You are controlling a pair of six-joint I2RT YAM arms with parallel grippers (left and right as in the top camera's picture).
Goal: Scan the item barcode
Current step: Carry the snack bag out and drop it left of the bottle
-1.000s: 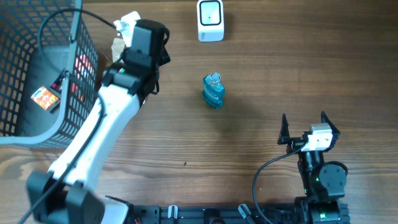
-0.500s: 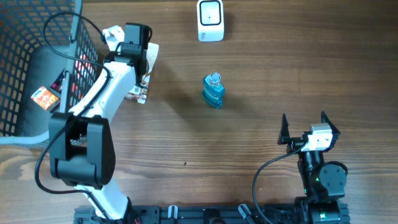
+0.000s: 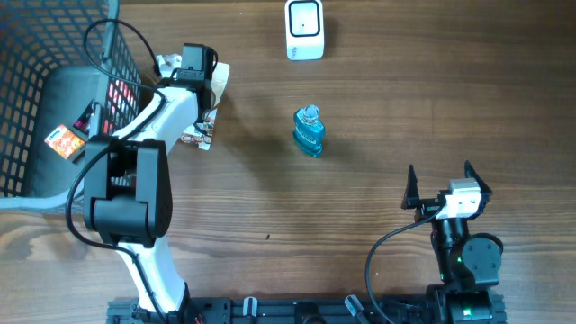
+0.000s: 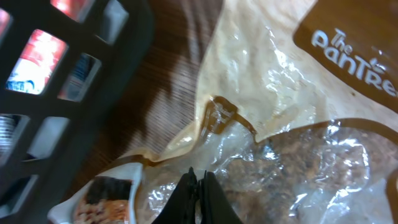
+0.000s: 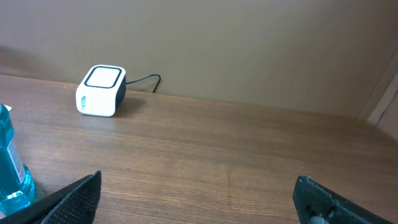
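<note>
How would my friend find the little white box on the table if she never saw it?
Look at the wooden table, along its top edge in the overhead view. The white box sits there alone, straight above the blue bottle. It is the only white cube, with a dark square outline on top.

Item: snack bag (image 4: pixel 273 124), crinkled clear-and-tan film with brown "The PanTre" label, lying on the wood, its film pinched between the closed left fingers (image 4: pixel 185 200). Barcode scanner (image 3: pixel 304 30): small white box, well apart from those fingers.
</note>
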